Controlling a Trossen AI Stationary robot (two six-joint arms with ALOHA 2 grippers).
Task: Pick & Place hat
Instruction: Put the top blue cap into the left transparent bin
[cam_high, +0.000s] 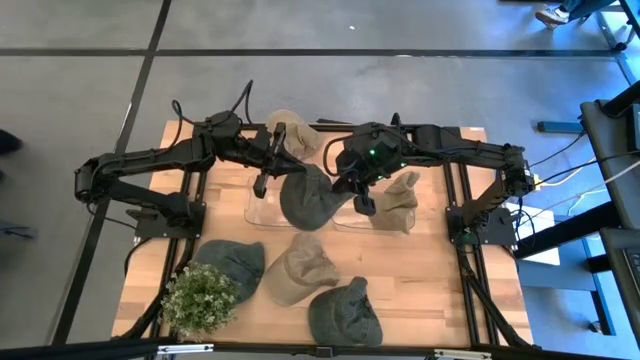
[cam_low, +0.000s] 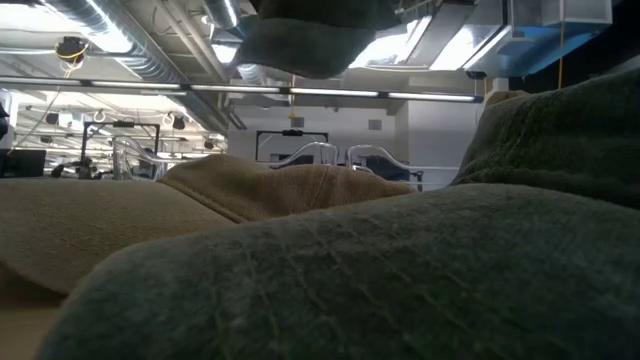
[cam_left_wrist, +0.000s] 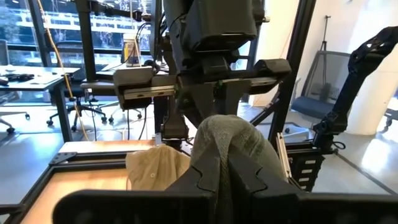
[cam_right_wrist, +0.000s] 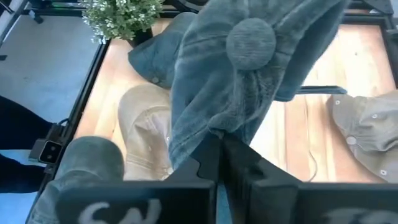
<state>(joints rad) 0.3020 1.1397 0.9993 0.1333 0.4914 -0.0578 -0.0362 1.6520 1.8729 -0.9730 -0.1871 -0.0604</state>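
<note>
Both claws (cam_high: 262, 186) (cam_high: 366, 205) pinching green hat (cam_high: 306, 197), above table (cam_high: 440, 280)

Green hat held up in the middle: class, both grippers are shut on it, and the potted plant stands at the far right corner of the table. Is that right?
Not quite. Both the left gripper and right gripper are shut on the green hat, but the high view shows the potted plant at the table's near left corner.
</note>
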